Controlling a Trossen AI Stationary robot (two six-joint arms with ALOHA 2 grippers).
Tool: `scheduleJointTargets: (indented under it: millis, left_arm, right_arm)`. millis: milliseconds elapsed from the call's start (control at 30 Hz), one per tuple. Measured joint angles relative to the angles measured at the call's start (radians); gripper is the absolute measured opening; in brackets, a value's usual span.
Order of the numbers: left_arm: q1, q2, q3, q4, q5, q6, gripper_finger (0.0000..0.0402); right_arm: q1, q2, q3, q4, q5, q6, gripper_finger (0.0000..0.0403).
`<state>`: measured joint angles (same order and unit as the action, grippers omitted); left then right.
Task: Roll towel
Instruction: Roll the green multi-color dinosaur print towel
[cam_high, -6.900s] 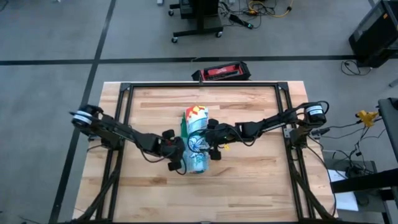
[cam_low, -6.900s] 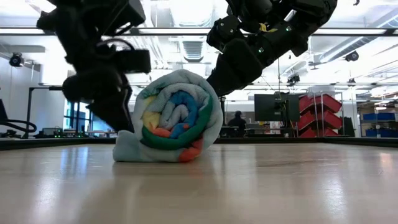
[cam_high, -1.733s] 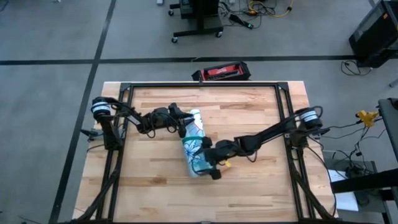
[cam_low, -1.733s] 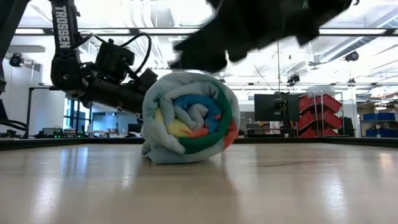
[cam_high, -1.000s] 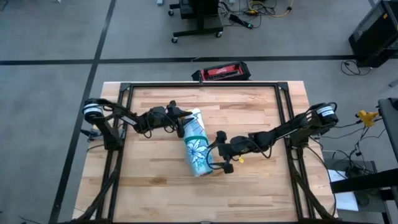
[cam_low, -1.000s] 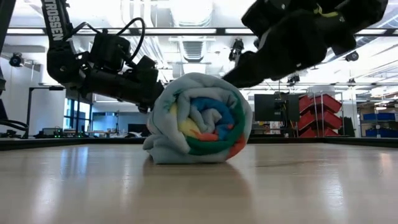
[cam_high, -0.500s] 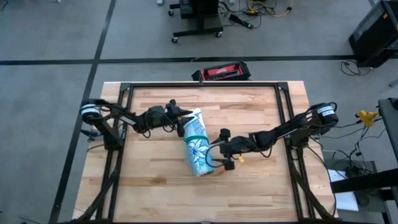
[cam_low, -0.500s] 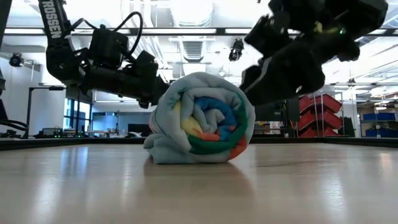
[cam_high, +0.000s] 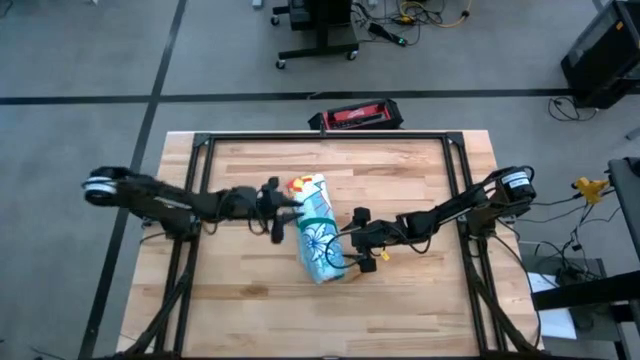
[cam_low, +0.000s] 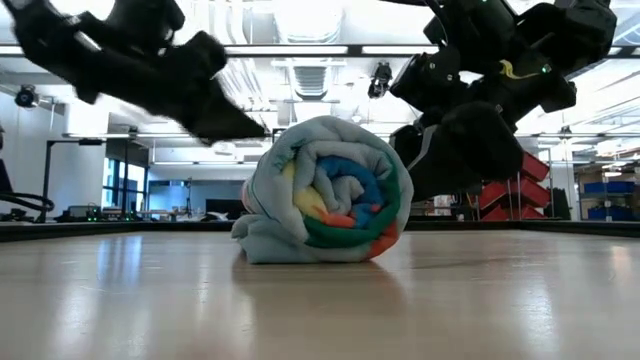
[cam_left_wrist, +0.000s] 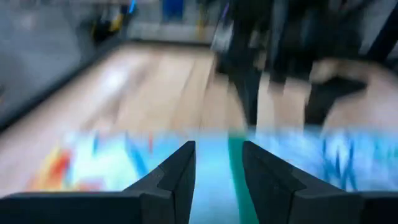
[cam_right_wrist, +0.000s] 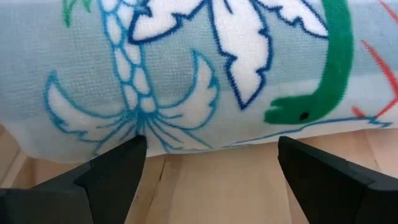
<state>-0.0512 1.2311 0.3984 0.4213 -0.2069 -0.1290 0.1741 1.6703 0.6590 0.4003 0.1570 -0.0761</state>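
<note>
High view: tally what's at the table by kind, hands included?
Towel, rolled, lying on the wooden table: 1
Robot hands: 2 (left hand at the roll's far end, fingers a little apart; right hand beside the roll, open, not touching it)
Red-and-black case on the floor beyond the table's far edge: 1
Total: 4

Your counter (cam_high: 410, 290) is a pale wood-plank top set in a black frame. Lying directly on it you have only the rolled towel (cam_high: 317, 238), near the counter's middle, its spiral end (cam_low: 335, 200) facing the low camera and its underside resting flat on the planks.
</note>
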Motion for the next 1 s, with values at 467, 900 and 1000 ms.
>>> scheduleJointTargets:
  millis: [467,900,1000]
  left_arm:
    - [-0.193,0.458,0.001,0.263,-0.044,-0.255,0.0116]
    - [-0.195,0.681,0.095,0.429,-0.045,-0.269,0.0116]
    - [-0.195,0.677,0.102,0.416,-0.051,-0.269,0.0116]
  right_arm:
    - [-0.003,0.000,0.021,0.010,0.000,-0.002,0.0348]
    - [-0.002,0.000,0.029,0.051,-0.014,-0.005,0.0348]
    - [-0.002,0.000,0.054,0.057,-0.049,-0.006,0.0348]
